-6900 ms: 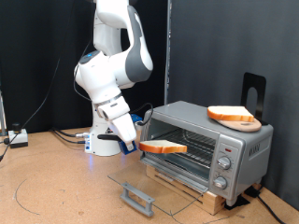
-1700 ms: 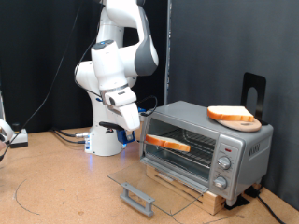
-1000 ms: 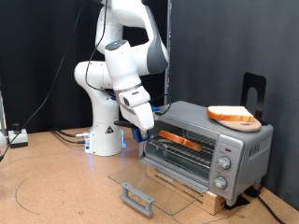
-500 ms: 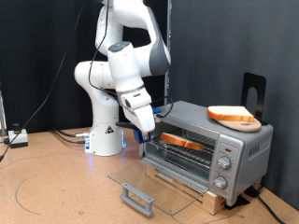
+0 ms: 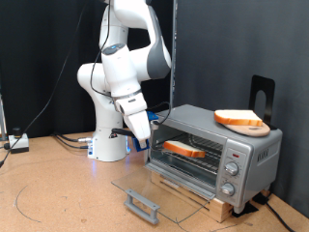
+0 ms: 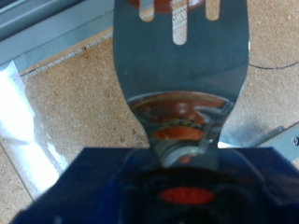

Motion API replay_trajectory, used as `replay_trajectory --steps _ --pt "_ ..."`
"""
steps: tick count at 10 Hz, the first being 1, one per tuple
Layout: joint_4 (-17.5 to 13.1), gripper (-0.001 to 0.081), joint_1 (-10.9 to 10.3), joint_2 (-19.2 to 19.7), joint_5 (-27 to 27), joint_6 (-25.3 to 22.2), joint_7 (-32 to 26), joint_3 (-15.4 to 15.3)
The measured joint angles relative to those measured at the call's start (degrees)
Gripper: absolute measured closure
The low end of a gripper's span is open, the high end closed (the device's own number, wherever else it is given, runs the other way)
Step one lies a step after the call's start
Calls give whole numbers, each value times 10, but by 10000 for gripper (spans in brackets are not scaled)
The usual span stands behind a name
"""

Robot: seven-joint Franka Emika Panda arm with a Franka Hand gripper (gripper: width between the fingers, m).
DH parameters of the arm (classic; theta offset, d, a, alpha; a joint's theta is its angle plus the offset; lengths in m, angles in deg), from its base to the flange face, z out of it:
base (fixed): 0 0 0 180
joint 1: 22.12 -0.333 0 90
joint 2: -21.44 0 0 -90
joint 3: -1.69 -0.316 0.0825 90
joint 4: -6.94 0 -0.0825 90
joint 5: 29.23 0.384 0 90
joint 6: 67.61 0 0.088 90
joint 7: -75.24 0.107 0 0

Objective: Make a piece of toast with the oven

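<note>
Even indoor light, dark backdrop, exterior view soft — wrist view blurred, glare.

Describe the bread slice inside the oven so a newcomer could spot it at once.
Find the silver oven at the exterior view's right, its glass door folded down flat. The piece of toast lies on the spatula blade in the open cavity. Unlike the orange-brown slice on the roof, it sits inside.

End effector [image 5: 145,138] fingers being partly hidden behind the spatula handle in the exterior view, spatula blade [image 6: 182,47] filling the wrist view and covering the fingers, blade tip running off the frame edge, oven [image 5: 214,150] knob markings blurring beyond reading
</note>
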State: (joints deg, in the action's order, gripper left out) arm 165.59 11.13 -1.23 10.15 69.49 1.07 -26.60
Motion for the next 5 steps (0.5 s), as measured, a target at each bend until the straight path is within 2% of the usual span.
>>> replay_trajectory --steps 2,5 --pt "-4 410 8 8 -7 3 -2 0" --pt "-2 410 1 9 6 -1 -35 0"
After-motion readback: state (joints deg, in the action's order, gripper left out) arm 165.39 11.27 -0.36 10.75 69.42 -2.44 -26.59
